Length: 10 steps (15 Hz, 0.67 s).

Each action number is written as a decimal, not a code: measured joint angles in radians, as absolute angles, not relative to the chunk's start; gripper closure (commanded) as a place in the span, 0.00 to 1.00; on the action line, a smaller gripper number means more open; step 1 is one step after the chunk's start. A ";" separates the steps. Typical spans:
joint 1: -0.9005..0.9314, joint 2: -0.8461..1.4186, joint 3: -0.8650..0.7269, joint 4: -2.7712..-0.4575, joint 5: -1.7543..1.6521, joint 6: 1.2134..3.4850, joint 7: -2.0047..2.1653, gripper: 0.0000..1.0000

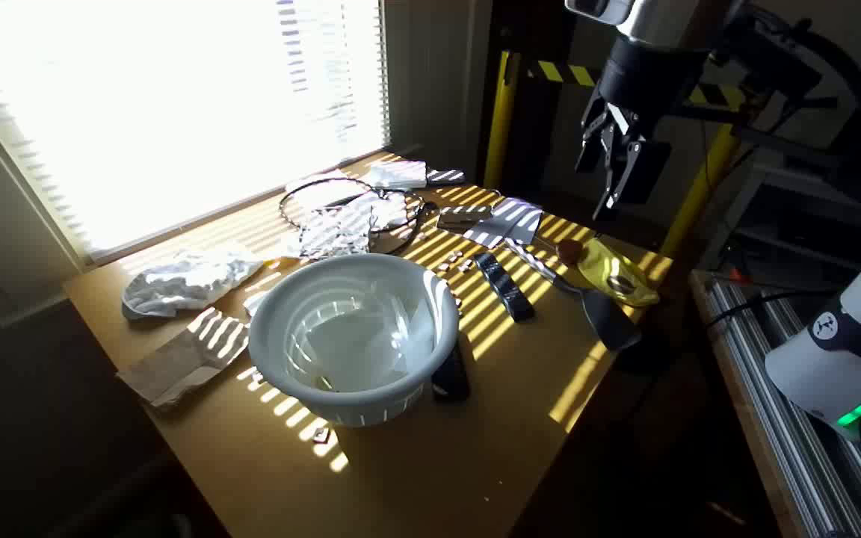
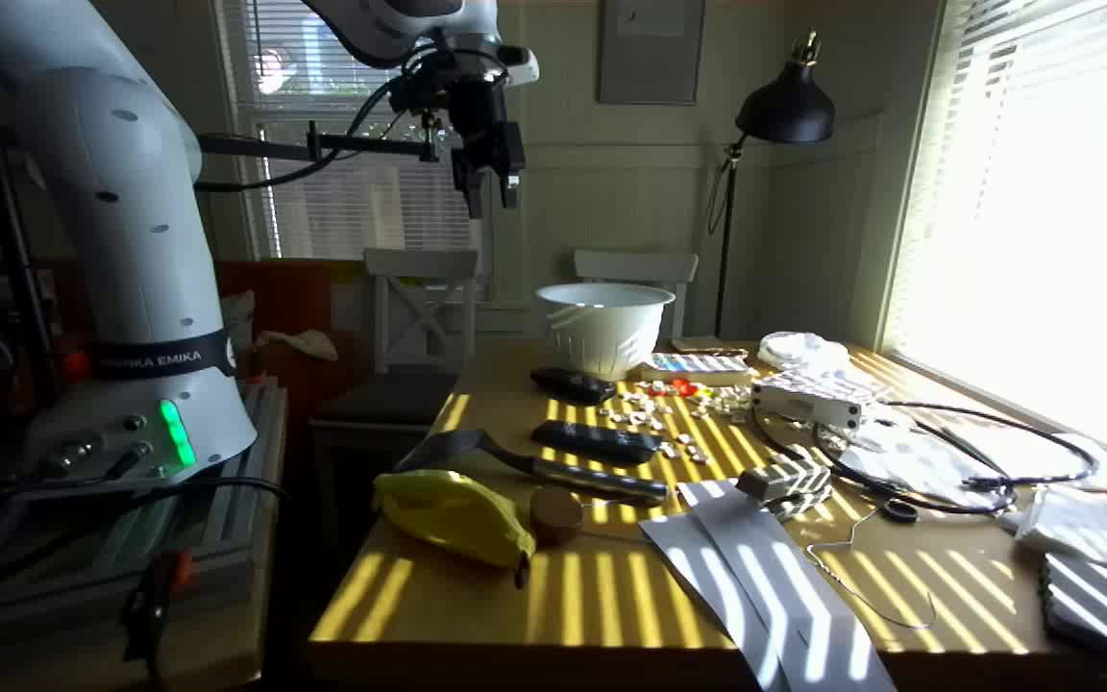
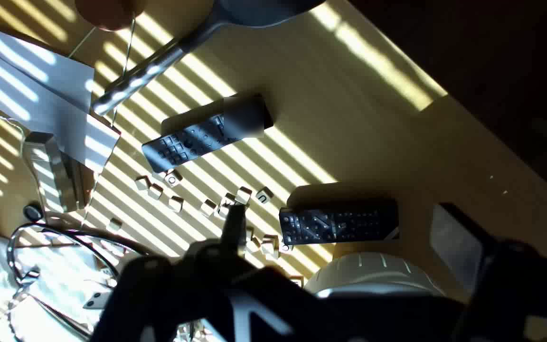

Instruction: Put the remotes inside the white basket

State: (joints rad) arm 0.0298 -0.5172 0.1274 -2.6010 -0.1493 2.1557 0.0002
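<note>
Black oblong remotes lie on light-brown table near round white basket; black gripper hangs high w/ jaws wide, empty; it should close across 1 remote's narrow width, approx. mid-length.

All views share the table, wrist's apparently overhead.

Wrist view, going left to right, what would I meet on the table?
Paper → upper remote → lower remote, the one nearer the white basket. Things that overlap these across the picture, like the spatula and the letter cubes, are left out.
</note>
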 measured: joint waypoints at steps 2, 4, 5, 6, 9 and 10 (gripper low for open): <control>0.030 -0.517 0.127 -2.601 -0.149 2.156 0.000 0.00; 0.030 -0.517 0.127 -2.601 -0.149 2.156 0.000 0.00; 0.030 -0.517 0.127 -2.601 -0.149 2.156 0.000 0.00; 0.030 -0.517 0.127 -2.601 -0.149 2.156 0.000 0.00; 0.030 -0.516 0.125 -2.601 -0.148 2.156 0.001 0.00; 0.030 -0.511 0.119 -2.601 -0.146 2.162 0.003 0.00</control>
